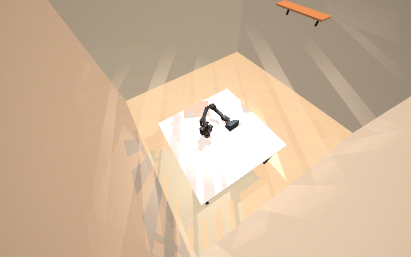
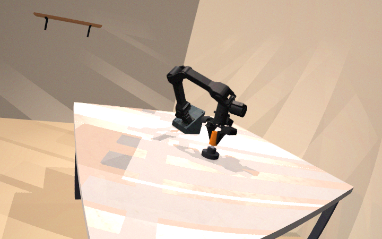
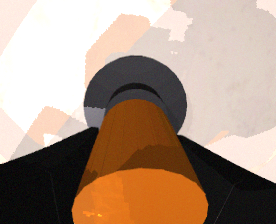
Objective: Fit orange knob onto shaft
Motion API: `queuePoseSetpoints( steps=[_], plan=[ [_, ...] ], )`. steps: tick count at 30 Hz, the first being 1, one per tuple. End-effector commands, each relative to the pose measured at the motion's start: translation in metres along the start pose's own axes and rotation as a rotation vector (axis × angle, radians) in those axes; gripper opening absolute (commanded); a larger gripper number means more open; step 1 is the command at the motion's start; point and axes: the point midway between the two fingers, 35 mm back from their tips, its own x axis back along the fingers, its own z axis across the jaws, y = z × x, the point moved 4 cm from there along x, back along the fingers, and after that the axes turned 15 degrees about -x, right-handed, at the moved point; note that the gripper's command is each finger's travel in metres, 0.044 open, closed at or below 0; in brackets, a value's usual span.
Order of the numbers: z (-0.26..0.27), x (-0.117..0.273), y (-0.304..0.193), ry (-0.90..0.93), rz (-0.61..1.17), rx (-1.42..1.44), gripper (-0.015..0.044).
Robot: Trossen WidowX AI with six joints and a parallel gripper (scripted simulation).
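My gripper (image 2: 214,141) (image 3: 136,139) is shut on the orange knob (image 2: 213,137) (image 3: 139,192), with black fingers on both sides of it. The knob is over the dark round pedestal (image 2: 210,154) (image 3: 136,70) (image 1: 206,135). In the exterior view a short piece of the silver shaft (image 2: 212,146) shows between the knob's lower end and the pedestal's raised hub. In the wrist view the knob's lower end overlaps the hub and hides the shaft. The knob's hole and both flat sides are hidden, so their alignment cannot be told.
The arm's grey base (image 1: 232,125) (image 2: 192,118) stands on the table (image 1: 238,159) (image 2: 216,205) behind the pedestal in the exterior view. Patches of light and shadow cross the table top. An orange shelf (image 1: 303,11) (image 2: 67,20) is on the wall, far away.
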Motion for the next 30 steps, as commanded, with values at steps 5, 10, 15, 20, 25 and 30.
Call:
queuePoseSetpoints(
  steps=[5, 10, 15, 20, 25, 30],
  plan=[
    [0.0002, -0.0002, 0.0003, -0.003, 0.001, 0.006, 0.0],
    [-0.0004, 0.003, 0.0008, -0.003, 0.0, 0.006, 0.0],
    [-0.0013, 0.0045, 0.0008, -0.003, 0.0, 0.06, 0.0],
    [-0.002, 0.004, 0.0012, -0.003, 0.001, 0.216, 0.0],
    [-0.0009, 0.0023, 0.0009, -0.003, 0.001, 0.216, 0.0],
    [0.0003, 0.0009, 0.0003, -0.003, 0.001, 0.216, 0.0]
  ],
)
